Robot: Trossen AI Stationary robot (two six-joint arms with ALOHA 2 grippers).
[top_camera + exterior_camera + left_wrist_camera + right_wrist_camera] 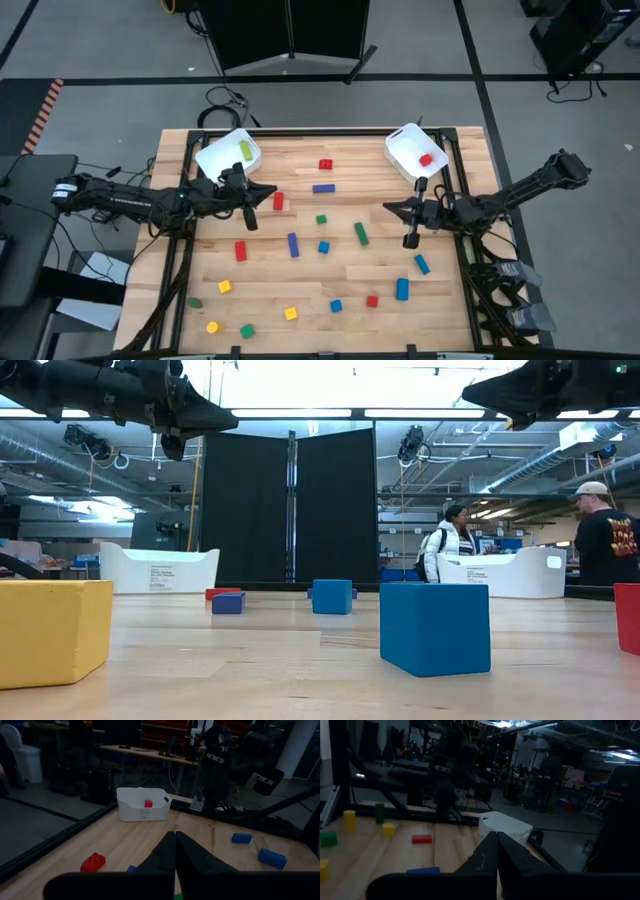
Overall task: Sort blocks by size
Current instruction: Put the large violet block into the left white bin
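Currently both arms hang above the far half of the light wooden slatted table, neither holding anything.

Left gripper: just near of the left white rectangular plastic bin; fingers pressed together, empty. That bin, at the far-left corner, holds one yellow-green bar.

Right gripper: just near of the right white rectangular plastic bin; fingers closed tip to tip, empty. That bin, at the far-right corner, holds one small red block.

Blocks lying loose on the table, all apart from each other:
- Far band: red studded block between the bins; purple-blue bar just near of it; red bar right of the left gripper.
- Middle: small green cube; green bar; blue bar; small blue cube; red bar.
- Right side: two blue bars, near of the right gripper.
- Near band: small red cube, blue cube, yellow cubes, green pieces.

Low view: a yellow cube and a blue cube stand closest to the lens. Two people stand in the room beyond the table.
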